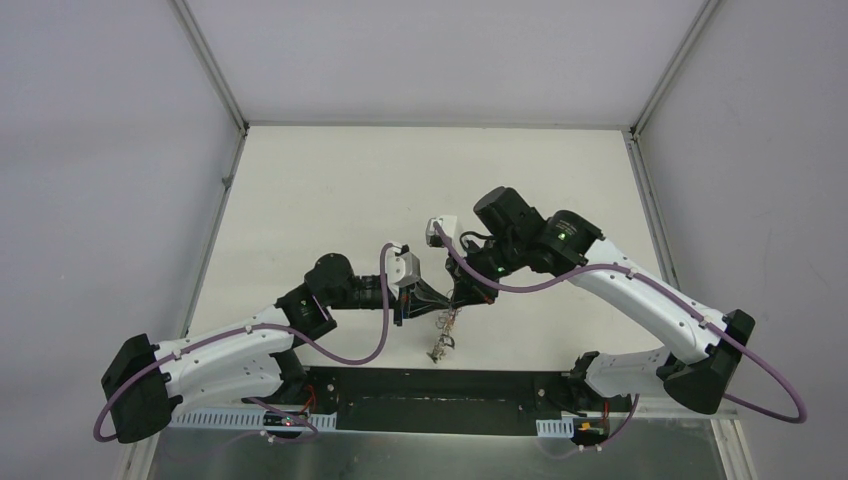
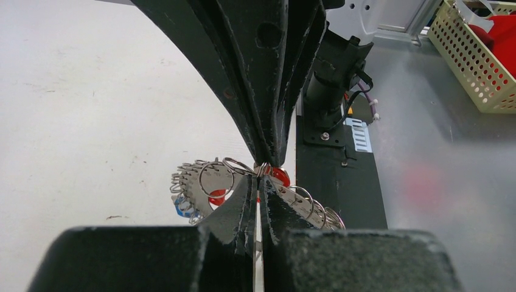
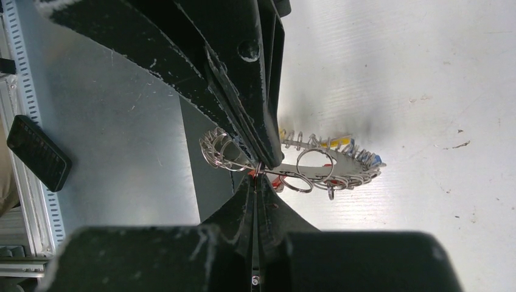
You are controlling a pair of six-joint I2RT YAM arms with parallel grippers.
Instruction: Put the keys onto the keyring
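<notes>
Left claw (image 2: 258, 204): pressed together, pinching the keyring (image 2: 205, 182) by its fringe.
Keyring: you see it held between both claws near the front edge of the table (image 1: 330, 195), a red-tagged key (image 2: 280, 176) at the pinch.
Right claw (image 3: 255, 188): pressed together on the same fringe.

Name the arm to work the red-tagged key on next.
Right, probably. The left gripper and right gripper are shut at one spot on the keyring; the right's tips sit by the red tag.

Cream perforated basket (image 2: 474, 73), red item (image 2: 502, 36) inside; flat black block (image 3: 38, 153)
</notes>
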